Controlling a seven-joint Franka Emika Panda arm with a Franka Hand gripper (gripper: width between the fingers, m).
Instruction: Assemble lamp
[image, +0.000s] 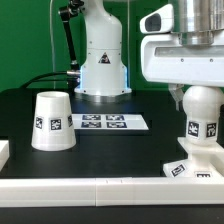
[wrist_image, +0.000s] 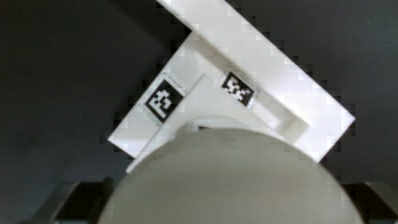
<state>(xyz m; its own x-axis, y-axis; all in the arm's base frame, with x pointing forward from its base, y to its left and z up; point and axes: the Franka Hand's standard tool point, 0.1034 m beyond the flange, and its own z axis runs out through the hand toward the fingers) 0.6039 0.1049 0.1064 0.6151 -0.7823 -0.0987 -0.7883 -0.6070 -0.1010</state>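
The round bulb (image: 200, 108) stands upright on the neck of the flat square base (image: 188, 169) at the exterior view's right, by the front edge. My gripper (image: 197, 98) comes down from above, its fingers on either side of the bulb's top, shut on it. In the wrist view the bulb (wrist_image: 222, 170) fills the frame between the dark fingers (wrist_image: 80, 203), with the tagged base (wrist_image: 199, 95) beyond it. The truncated-cone shade (image: 52, 121) stands alone on the black table at the exterior view's left.
The marker board (image: 103, 122) lies flat mid-table. The robot's white pedestal (image: 100, 65) stands behind it. A white rail (image: 90, 186) runs along the table's front edge, with another white piece (image: 3, 152) at the far left.
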